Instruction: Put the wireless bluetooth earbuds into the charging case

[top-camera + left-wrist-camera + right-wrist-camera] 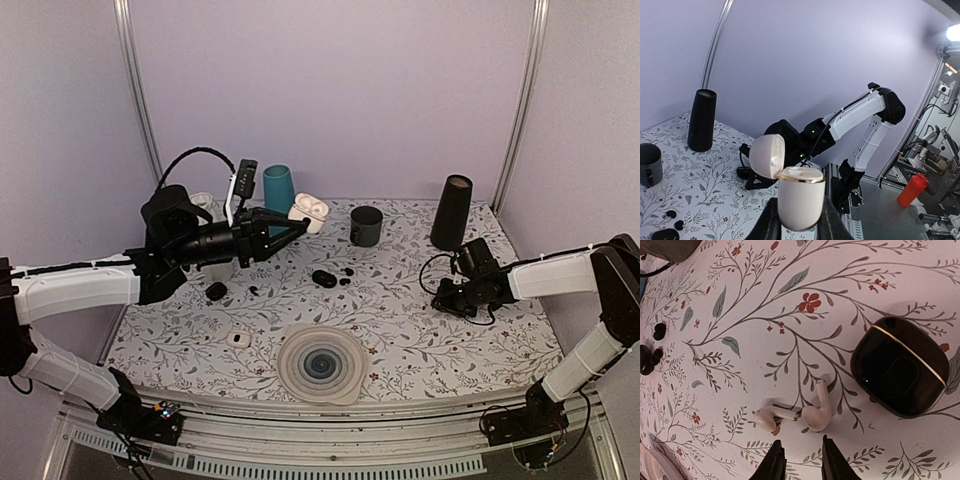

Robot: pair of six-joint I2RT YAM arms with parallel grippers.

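My left gripper (290, 228) (798, 217) is shut on a white charging case (800, 197) and holds it upright in the air with its lid open; the case also shows in the top view (309, 212). Two tiny black earbuds (346, 281) lie mid-table beside a black oval case (324, 277); they show at the left edge of the right wrist view (660, 330). My right gripper (440, 298) (802, 462) is open and empty, low over the table, just short of two white stem earbuds (815, 412). A closed black case with a gold line (900, 372) lies to their right.
A teal cup (278, 187), a dark mug (366, 226) and a tall black cylinder (451, 212) stand at the back. A swirl-patterned round mat (320, 365) lies near the front. A black pebble-like object (216, 291) and a small white item (237, 339) lie at the left.
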